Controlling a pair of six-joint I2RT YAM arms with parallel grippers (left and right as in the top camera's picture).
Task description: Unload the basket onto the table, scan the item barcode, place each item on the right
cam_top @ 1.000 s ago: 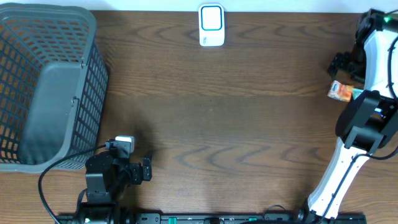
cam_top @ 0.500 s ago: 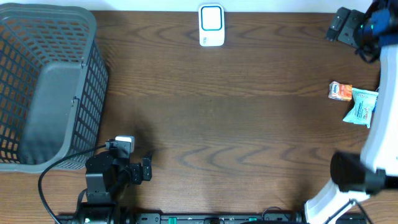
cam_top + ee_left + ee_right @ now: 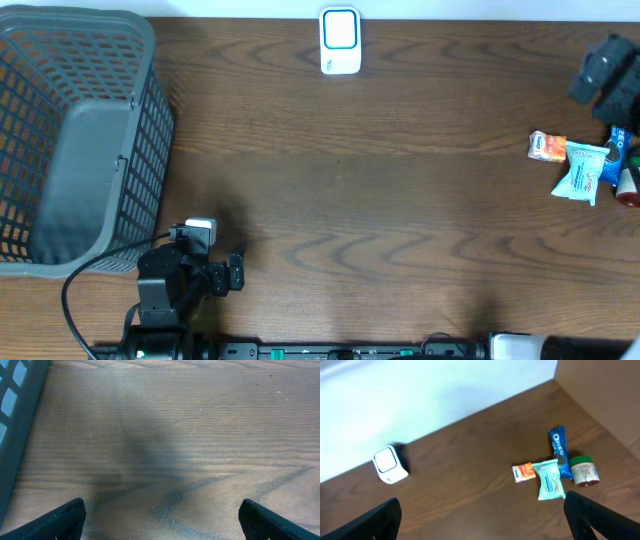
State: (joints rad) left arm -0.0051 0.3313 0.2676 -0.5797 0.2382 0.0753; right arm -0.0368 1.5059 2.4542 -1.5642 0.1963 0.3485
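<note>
A dark brown wooden tabletop [image 3: 400, 210] carries everything. At its left end stands a grey plastic mesh basket [image 3: 152, 110], the biggest thing on it. Near the basket's front corner sits the left pincer [image 3: 238, 270], jaws spread fully over bare wood and holding nothing. The right pincer [image 3: 482, 522] hangs high over the far right corner, its jaws just as wide and also empty.

At the far edge, about midway along, sits a white box-shaped barcode scanner [image 3: 340, 42] with a blue-ringed face. Well apart from it, at the right edge, 4 goods lie in a tight cluster: a pale teal soft pouch [image 3: 550, 479], a blue Oreo biscuit packet [image 3: 558, 450], a small jar with a green lid [image 3: 583, 470] and a small orange sachet [image 3: 524, 472]. I cannot tell which one is meant for scanning. The sachet lies on the scanner's side of the cluster, just beside or touching the pouch.

The cluster lies below the right pincer and nearer the robot, so the right arm is much the nearer, while the left pincer is across the whole tabletop. The pouch and the Oreo packet have long axes running roughly from far edge to near edge. A grip across their short width would probably suit.
</note>
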